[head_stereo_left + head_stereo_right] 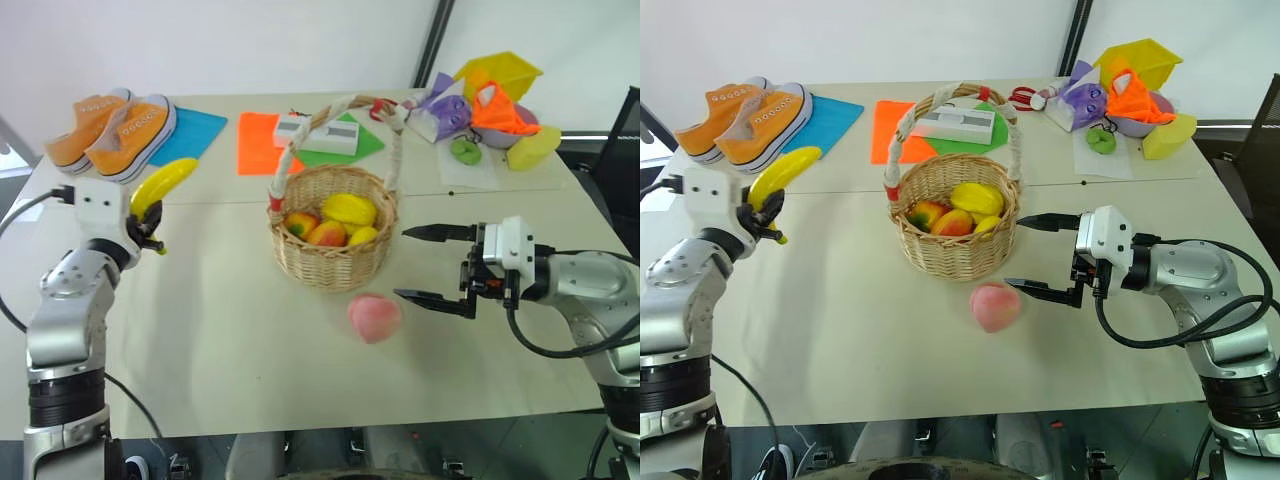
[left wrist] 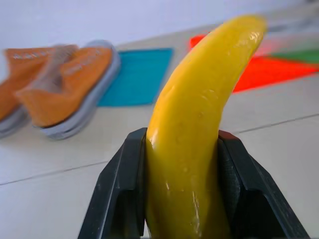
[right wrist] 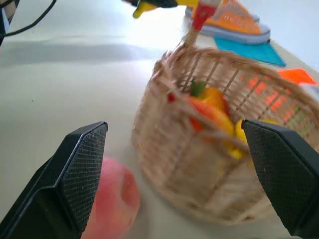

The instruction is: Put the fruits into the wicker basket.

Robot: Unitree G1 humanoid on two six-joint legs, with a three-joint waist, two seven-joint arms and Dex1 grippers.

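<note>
Left gripper (image 2: 182,199) clamps banana (image 2: 199,129) left of wicker basket (image 1: 335,255); right gripper (image 1: 430,265) wide, near peach (image 1: 374,318).

Pale table against a white wall

The beige table (image 1: 230,340) carries a seam across its width and fills most of the room in view. Behind the table rises a plain white wall (image 1: 250,40), crossed by a dark slanted pole (image 1: 433,40). A black chair (image 1: 625,130) stands just beside the table's right edge.
</note>
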